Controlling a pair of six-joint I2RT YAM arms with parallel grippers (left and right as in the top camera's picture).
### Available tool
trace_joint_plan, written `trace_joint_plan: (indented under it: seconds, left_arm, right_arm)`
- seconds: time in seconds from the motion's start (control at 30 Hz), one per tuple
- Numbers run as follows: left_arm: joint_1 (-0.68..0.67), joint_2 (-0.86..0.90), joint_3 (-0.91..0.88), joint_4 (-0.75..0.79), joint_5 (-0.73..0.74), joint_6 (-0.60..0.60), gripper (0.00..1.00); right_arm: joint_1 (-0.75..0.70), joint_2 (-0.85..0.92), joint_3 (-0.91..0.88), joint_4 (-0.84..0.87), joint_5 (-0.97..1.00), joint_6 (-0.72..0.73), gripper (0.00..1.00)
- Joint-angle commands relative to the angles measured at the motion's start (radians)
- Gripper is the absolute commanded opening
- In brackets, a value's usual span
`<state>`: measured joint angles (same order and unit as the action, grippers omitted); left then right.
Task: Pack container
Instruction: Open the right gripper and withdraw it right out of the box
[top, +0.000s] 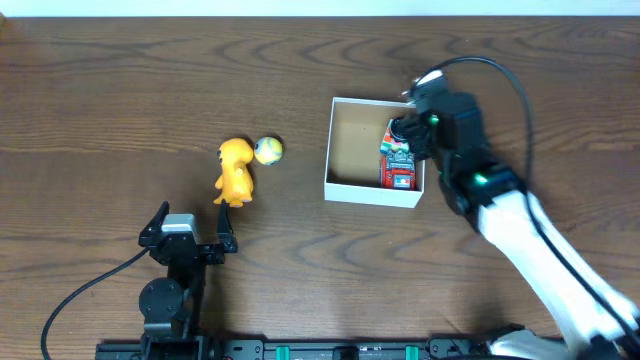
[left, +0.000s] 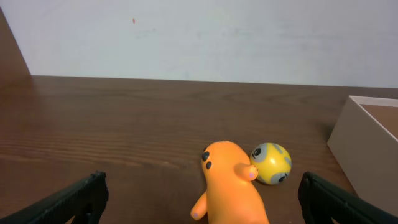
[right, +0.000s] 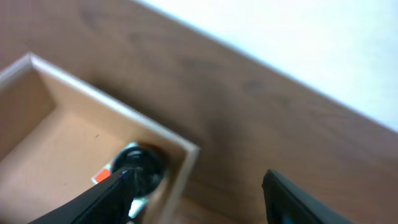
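The container (top: 372, 193) is white, brown inside; the toy (top: 236, 172) is orange, the ball (top: 268, 150) yellow and grey.

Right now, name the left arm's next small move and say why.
Probably ease the left gripper forward and down over the orange toy. Its fingers stand wide open, the toy lies just ahead between them beside the yellow ball, and both lie outside the container.

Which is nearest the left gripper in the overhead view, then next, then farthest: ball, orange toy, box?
1. Orange toy, just ahead of the left gripper, slightly to its right.
2. Ball, beside the toy's head, farther on.
3. Box, well off to the right.
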<state>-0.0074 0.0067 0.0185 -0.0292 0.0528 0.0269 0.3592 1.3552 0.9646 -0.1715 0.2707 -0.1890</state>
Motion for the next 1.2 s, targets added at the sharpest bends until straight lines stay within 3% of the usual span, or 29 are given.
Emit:
trace_joint_plan:
  seconds: [0.0, 0.23, 0.4, 1.17]
  left_arm:
    - [0.005, 0.0, -0.014, -0.041, -0.012, 0.006, 0.98]
    - [0.005, 0.0, -0.014, -0.041, -0.012, 0.006, 0.98]
    - [0.005, 0.0, -0.014, -0.041, -0.012, 0.006, 0.98]
    - [0.005, 0.0, -0.014, -0.041, -0.012, 0.006, 0.98]
  right_arm:
    - [-0.031, -0.148, 0.042, -0.049, 0.089, -0.005, 0.69]
    - [-0.166, -0.369, 0.042, -0.249, 0.089, 0.084, 0.69]
    - [-0.258, -0.401, 0.041, -0.364, 0.088, 0.091, 0.71]
    - [-0.287, -0.113, 0.04, -0.495, -0.099, 0.151, 0.74]
